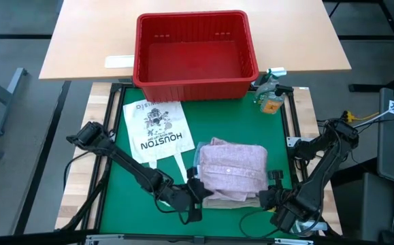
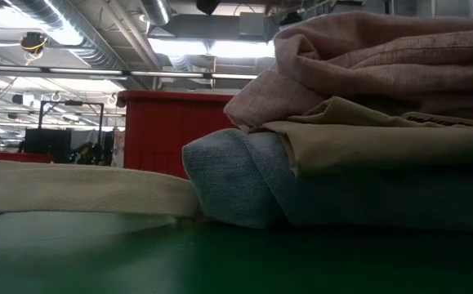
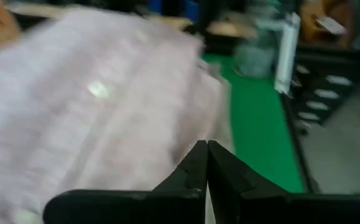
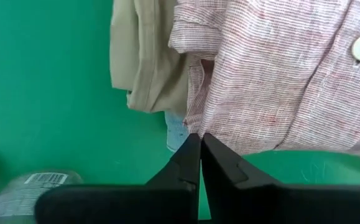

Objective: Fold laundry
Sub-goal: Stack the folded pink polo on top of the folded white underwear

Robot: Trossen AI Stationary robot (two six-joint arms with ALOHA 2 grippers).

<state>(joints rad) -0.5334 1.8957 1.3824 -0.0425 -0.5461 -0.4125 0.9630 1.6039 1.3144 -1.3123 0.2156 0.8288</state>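
Closest to the front edge of the green tabletop are both pincers. The left pincer has its fingers pressed together and empty, sitting just beside the near-left corner of the laundry stack, its arm stretched low and diagonal from the left rail. The right pincer is also pressed shut, holding nothing, just off the near-right corner, with its arm bent back toward the right side.

Between them is the folded stack: pink heathered buttoned shirt on top, a tan cloth piece under it, and light blue denim jeans at the bottom, lying on the mat.

Just left of the stack lies a cream tote bag printed "HOUSTON", with smaller writing I can't make out.

Farther back there's a small spray bottle at the mat's far-right corner, label unreadable. Behind that sits the red plastic basket.
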